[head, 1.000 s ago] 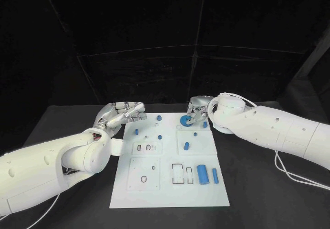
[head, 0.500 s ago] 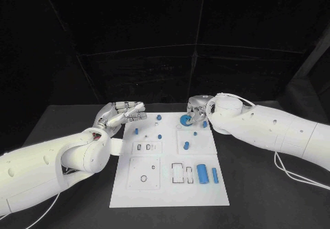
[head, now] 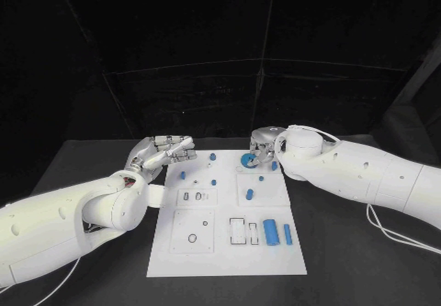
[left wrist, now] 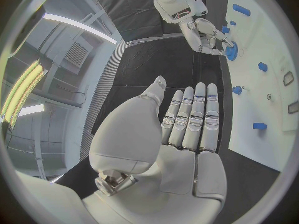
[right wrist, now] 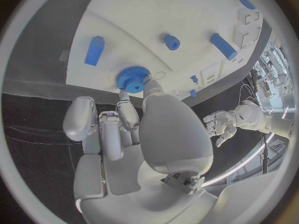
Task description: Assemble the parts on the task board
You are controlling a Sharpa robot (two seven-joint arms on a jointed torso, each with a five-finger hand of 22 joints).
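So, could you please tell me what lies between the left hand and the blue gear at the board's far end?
In the head view, between the left hand and the blue gear stands one small blue peg on the white task board.

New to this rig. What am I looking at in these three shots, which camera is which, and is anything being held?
It is a robot with two white arms ending in silver hands, at a black table. One picture looks down from its head; the two round ones come from cameras at each wrist. The white task board carries small blue parts. The right hand has its fingers on a blue gear at the board's far end; whether it grips it or only touches it is hard to tell. The left hand hovers beside the board, fingers straight, holding nothing.
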